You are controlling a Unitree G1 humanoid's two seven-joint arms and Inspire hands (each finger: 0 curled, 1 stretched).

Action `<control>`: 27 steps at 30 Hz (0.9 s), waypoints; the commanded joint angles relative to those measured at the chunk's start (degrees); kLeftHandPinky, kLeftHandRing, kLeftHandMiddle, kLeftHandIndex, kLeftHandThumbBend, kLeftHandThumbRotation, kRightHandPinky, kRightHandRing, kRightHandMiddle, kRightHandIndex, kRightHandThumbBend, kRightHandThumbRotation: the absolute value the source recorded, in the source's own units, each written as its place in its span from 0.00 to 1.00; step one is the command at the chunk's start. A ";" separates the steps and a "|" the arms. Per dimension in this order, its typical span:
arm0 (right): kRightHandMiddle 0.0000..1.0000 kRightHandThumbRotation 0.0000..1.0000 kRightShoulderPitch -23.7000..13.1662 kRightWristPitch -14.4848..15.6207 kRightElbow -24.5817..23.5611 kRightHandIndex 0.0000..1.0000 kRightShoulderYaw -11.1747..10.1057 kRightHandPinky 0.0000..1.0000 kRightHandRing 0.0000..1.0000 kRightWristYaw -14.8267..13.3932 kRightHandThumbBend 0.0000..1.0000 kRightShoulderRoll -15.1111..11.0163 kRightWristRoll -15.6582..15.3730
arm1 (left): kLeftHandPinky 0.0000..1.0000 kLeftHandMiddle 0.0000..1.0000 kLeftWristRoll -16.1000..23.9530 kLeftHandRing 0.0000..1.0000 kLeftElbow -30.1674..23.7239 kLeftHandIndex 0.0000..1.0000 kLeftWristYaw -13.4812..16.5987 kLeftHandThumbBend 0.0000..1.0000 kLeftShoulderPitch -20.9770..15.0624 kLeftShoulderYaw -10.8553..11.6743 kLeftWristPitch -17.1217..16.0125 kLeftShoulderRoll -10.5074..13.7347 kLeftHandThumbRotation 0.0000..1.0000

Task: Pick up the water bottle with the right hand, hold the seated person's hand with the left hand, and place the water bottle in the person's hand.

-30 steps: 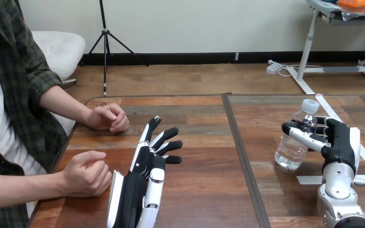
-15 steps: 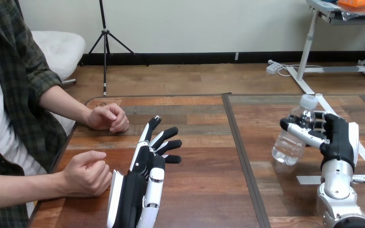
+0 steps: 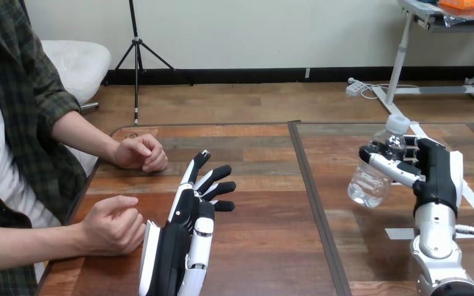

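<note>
Head view: right hand has fingers and thumb wrapped round the water bottle, which tilts with its cap toward the hand and looks lifted just clear of the worktop, right side. Step in hand is carrying it left; a firm wrap and slow travel are best so the tilted bottle doesn't slip. Left hand has fingers straight and spread, holding nothing, near but apart from the person's nearer hand, a loose fist. It stays idle. Bottle is left of the right palm, well apart from the person.
</note>
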 commanded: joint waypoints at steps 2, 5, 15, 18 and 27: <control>0.50 0.00 -4.45 -4.27 -3.00 0.52 0.87 0.39 0.44 -0.30 0.77 0.41 -0.90 | 0.65 0.83 0.06 0.77 -1.69 0.93 0.23 0.20 -3.09 0.20 -0.14 -1.84 1.00; 0.50 0.00 -4.38 -5.36 -3.33 0.52 0.65 0.38 0.44 0.15 0.77 0.76 -0.66 | 0.66 0.83 -0.12 0.77 -1.87 0.93 0.16 0.19 -3.20 0.25 0.05 -1.80 1.00; 0.50 0.00 -3.92 -8.49 -4.27 0.51 0.11 0.39 0.44 3.48 0.76 1.87 0.61 | 0.66 0.83 -0.28 0.77 -2.18 0.93 0.03 0.18 -3.59 0.54 0.19 -1.38 1.00; 0.50 0.00 -3.65 -9.48 -4.55 0.51 0.62 0.40 0.44 3.84 0.75 1.94 0.20 | 0.66 0.84 -0.88 0.77 -2.55 0.93 -0.55 0.17 -3.66 0.40 0.42 -0.98 1.00; 0.50 0.00 -3.00 -11.88 -5.38 0.51 0.97 0.40 0.45 7.47 0.74 2.47 0.50 | 0.70 0.84 -2.75 0.80 -5.50 0.91 -3.40 0.15 -3.69 0.87 2.62 1.39 0.78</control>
